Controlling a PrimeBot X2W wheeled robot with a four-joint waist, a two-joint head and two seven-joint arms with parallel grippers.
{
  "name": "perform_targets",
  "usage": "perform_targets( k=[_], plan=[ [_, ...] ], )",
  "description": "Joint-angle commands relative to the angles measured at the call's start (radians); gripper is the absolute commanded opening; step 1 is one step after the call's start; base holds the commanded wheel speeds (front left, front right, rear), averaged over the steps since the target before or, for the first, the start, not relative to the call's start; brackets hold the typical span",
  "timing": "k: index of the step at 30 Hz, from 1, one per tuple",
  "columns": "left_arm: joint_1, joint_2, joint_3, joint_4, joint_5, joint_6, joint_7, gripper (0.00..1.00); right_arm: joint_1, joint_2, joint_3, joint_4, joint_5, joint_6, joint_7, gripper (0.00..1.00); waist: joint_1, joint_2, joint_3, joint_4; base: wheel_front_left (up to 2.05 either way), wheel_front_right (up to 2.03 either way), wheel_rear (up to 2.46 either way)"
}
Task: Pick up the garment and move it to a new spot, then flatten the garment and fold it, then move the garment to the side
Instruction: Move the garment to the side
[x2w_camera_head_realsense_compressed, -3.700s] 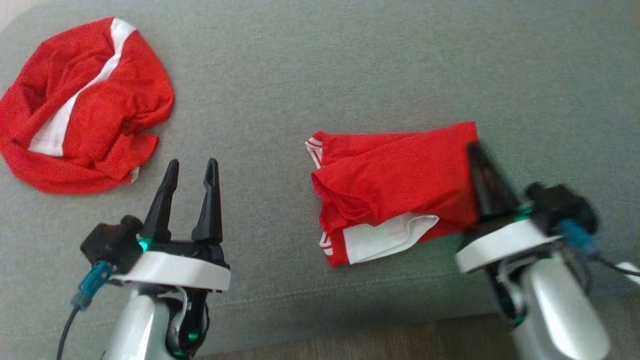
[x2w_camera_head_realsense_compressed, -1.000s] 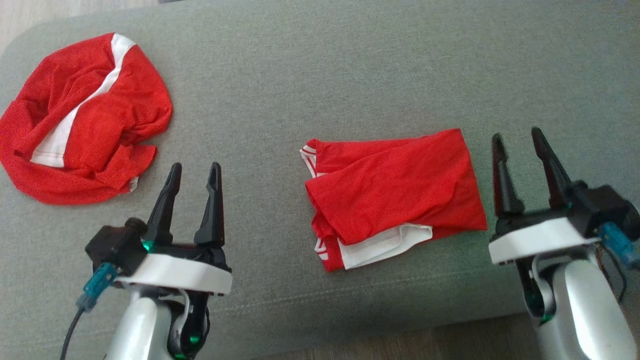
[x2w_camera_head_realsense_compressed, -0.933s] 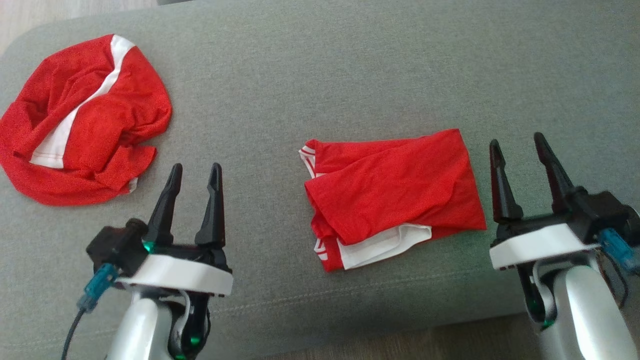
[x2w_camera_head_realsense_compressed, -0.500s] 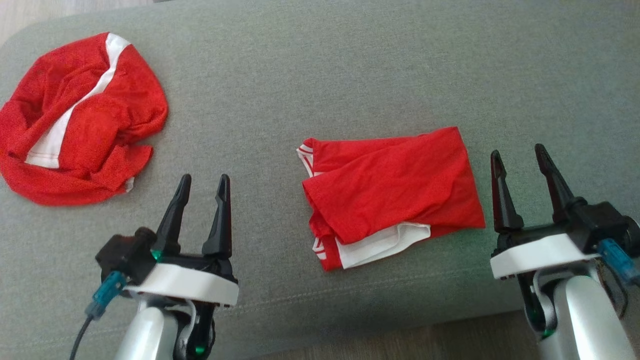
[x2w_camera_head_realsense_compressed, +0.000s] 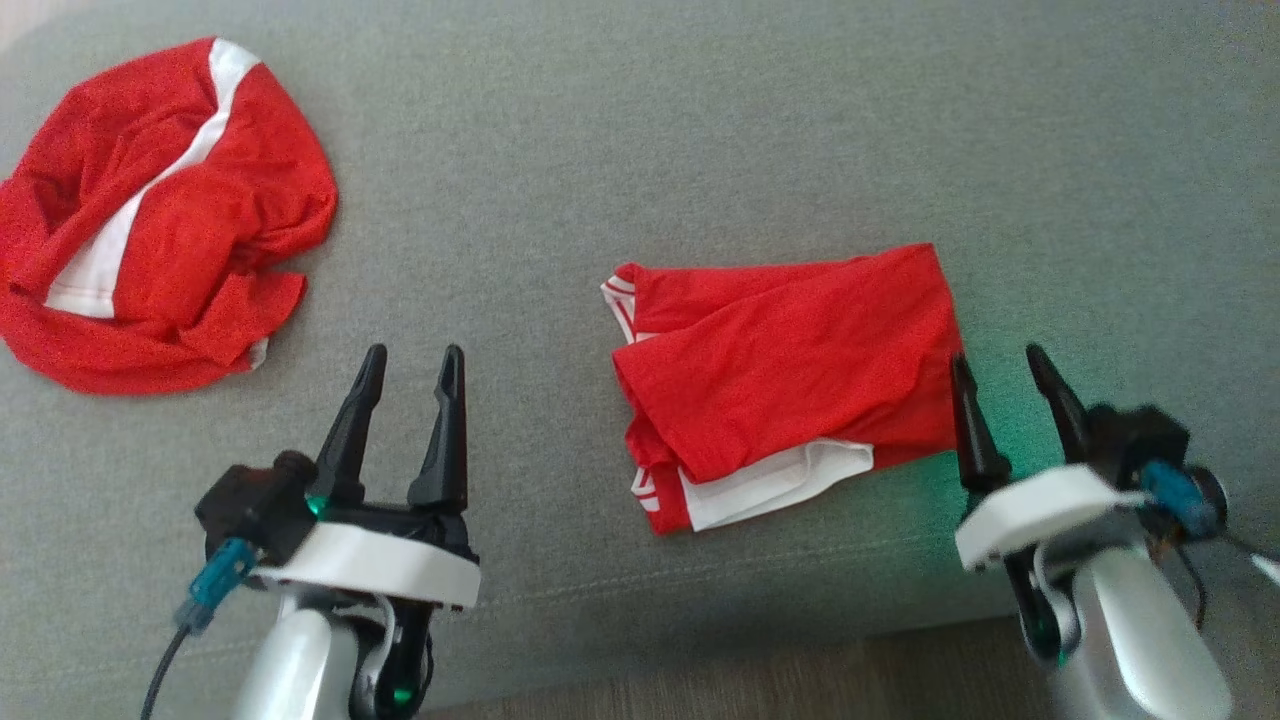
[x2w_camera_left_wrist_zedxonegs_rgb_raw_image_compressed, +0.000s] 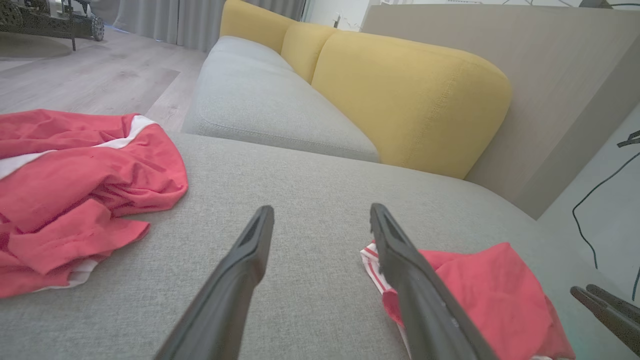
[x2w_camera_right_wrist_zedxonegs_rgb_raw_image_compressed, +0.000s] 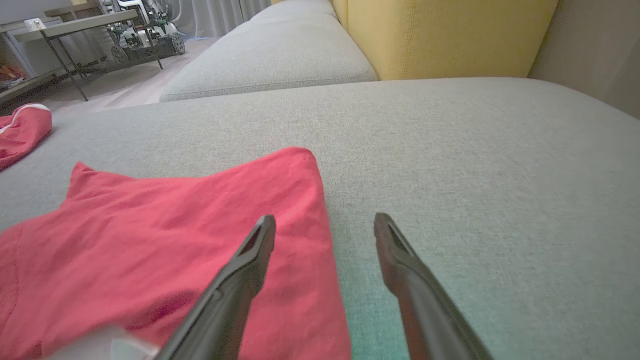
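Grey fabric cushion (x2w_camera_head_realsense_compressed: 700, 130); yellow backrest (x2w_camera_left_wrist_zedxonegs_rgb_raw_image_compressed: 400, 95); wood floor (x2w_camera_left_wrist_zedxonegs_rgb_raw_image_compressed: 90, 80) beyond.

The crumpled red garment with a white stripe (x2w_camera_head_realsense_compressed: 170, 210) runs off the head view's left edge. A finger of the right hand (x2w_camera_head_realsense_compressed: 995, 354) hides part of the right hem of the folded red garment with white trim (x2w_camera_head_realsense_compressed: 790, 370); whether they touch is unclear. In the right wrist view a pale blur (x2w_camera_right_wrist_zedxonegs_rgb_raw_image_compressed: 100, 345) covers its near corner.
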Motion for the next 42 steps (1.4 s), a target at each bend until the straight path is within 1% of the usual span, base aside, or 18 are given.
perform_targets(
  k=[1,9,13,14,18,19,20,22,26,32,37,39,42],
  plan=[
    [-0.048,0.003,0.024,-0.035,0.011,-0.003,-0.008,1.00,-0.069,-0.001,0.028,-0.003,0.020,0.000,-0.009,1.00,0.0000,0.0000,0.018,0.008,0.00,0.00,0.00],
    [-0.080,0.003,0.016,-0.030,0.019,-0.009,-0.008,1.00,-0.179,-0.039,0.057,0.156,0.129,0.000,-0.009,1.00,0.0000,0.0000,0.076,0.045,0.00,0.00,0.00],
    [-0.093,0.003,0.021,-0.028,0.024,-0.013,-0.008,1.00,-0.217,-0.062,0.105,0.242,0.171,0.000,-0.009,1.00,0.0000,0.0000,0.095,0.055,0.00,0.00,0.00],
    [-0.093,0.003,0.021,-0.028,0.024,-0.013,-0.008,1.00,-0.217,-0.062,0.105,0.242,0.171,0.000,-0.009,1.00,0.0000,0.0000,0.095,0.055,0.00,0.00,0.00],
    [-0.100,0.003,0.029,-0.027,0.025,-0.016,-0.008,1.00,-0.247,-0.073,0.171,0.323,0.228,0.000,-0.005,1.00,0.0000,0.0000,0.101,0.058,0.00,0.00,0.00],
    [-0.101,0.003,0.031,-0.027,0.026,-0.016,-0.008,1.00,-0.256,-0.079,0.192,0.338,0.239,0.000,-0.004,0.43,0.0000,0.0000,0.101,0.058,0.00,0.00,0.00],
    [-0.101,0.003,0.033,-0.026,0.027,-0.017,-0.008,1.00,-0.264,-0.087,0.210,0.348,0.246,0.000,-0.005,0.00,0.0000,0.0000,0.101,0.057,0.00,0.00,0.00],
    [-0.103,0.003,0.036,-0.024,0.028,-0.018,-0.008,1.00,-0.278,-0.103,0.236,0.369,0.254,0.000,-0.006,0.00,0.0000,0.0000,0.100,0.056,0.00,0.00,0.00],
    [-0.109,0.003,0.040,-0.027,0.026,-0.017,-0.008,1.00,-0.308,-0.129,0.247,0.380,0.245,0.000,-0.008,0.00,0.0000,0.0000,0.095,0.052,0.00,0.00,0.00],
    [-0.115,0.003,0.042,-0.035,0.026,-0.014,-0.008,1.00,-0.339,-0.160,0.237,0.278,0.144,0.000,-0.009,0.00,0.0000,0.0000,0.091,0.039,0.00,0.00,0.00],
    [-0.122,0.003,0.045,-0.042,0.034,-0.018,-0.008,1.00,-0.381,-0.182,0.268,0.185,0.068,0.000,-0.009,0.00,0.0000,0.0000,0.103,0.020,0.00,0.00,0.00],
    [-0.131,0.003,0.046,-0.044,0.040,-0.020,-0.008,1.00,-0.410,-0.200,0.286,0.168,0.055,0.000,-0.009,0.00,0.0000,0.0000,0.111,0.010,0.00,0.00,0.00],
    [-0.153,0.003,0.047,-0.052,0.052,-0.027,-0.008,1.00,-0.475,-0.239,0.311,0.177,0.044,0.000,-0.009,0.00,0.0000,0.0000,0.134,-0.008,0.00,0.00,0.00]
  ],
)
